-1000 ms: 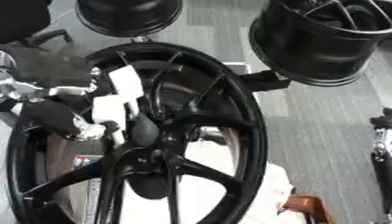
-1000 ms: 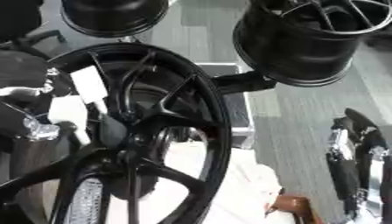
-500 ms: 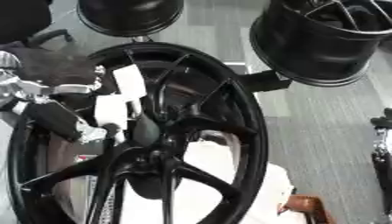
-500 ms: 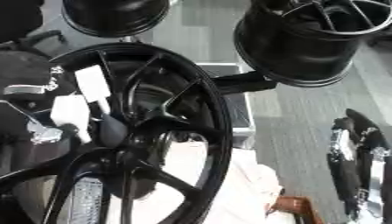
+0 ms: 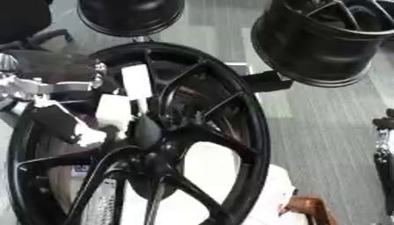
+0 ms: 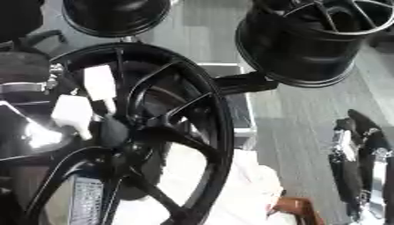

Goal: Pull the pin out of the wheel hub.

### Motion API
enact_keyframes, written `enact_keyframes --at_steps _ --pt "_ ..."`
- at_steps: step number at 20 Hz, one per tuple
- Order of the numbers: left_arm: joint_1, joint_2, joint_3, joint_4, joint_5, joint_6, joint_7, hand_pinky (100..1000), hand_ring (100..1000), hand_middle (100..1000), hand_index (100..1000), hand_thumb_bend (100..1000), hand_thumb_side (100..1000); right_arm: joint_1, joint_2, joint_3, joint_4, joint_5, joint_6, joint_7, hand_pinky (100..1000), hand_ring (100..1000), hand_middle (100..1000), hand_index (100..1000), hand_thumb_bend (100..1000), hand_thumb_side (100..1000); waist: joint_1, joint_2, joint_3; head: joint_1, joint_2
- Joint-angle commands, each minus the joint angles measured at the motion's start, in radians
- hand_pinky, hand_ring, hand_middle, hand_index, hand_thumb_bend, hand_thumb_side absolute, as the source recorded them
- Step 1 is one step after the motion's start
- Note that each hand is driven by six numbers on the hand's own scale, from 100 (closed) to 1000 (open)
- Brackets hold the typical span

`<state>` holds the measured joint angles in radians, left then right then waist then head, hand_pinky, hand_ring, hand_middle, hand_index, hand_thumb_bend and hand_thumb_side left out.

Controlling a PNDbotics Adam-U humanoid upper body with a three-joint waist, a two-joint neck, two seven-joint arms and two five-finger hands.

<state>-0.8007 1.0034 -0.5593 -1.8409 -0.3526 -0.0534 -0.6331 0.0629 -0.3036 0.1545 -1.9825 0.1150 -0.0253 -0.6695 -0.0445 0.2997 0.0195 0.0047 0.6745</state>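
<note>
Spokes of the big glossy black alloy wheel [image 5: 192, 132] fill the left eye view, meeting at its hub [image 5: 146, 132] left of centre. We see our left hand [image 5: 107, 112] reaching in from the left, dark fingers by the white-headed pegs at the hub; we cannot tell whether they pinch anything, and we cannot make out the pin.

Right eye view: our right hand [image 6: 362, 169] hangs at the right edge, fingers straight. Two more black rims [image 6: 315, 39] stand behind.
</note>
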Motion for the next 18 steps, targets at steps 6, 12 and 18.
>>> enact_keyframes --at_steps 6,12,18 --pt "0.005 0.056 0.068 -0.066 0.077 0.043 -0.009 555 439 284 497 100 467 0.001 -0.009 -0.007 -0.018 -0.006 0.001 -0.002 884 862 635 800 100 673 0.003 -0.022 0.001 0.002 -0.018" --pt "0.015 0.079 0.127 -0.098 0.144 0.076 -0.010 555 431 266 484 100 394 0.003 -0.010 -0.010 -0.018 -0.005 -0.002 -0.005 885 862 635 800 100 667 0.001 -0.025 0.002 0.000 -0.019" --pt "-0.004 0.095 0.221 -0.109 0.270 0.108 0.003 557 421 254 481 100 285 0.007 -0.017 -0.015 -0.018 0.001 -0.006 -0.007 885 862 635 800 100 657 -0.001 -0.029 0.008 -0.006 -0.016"
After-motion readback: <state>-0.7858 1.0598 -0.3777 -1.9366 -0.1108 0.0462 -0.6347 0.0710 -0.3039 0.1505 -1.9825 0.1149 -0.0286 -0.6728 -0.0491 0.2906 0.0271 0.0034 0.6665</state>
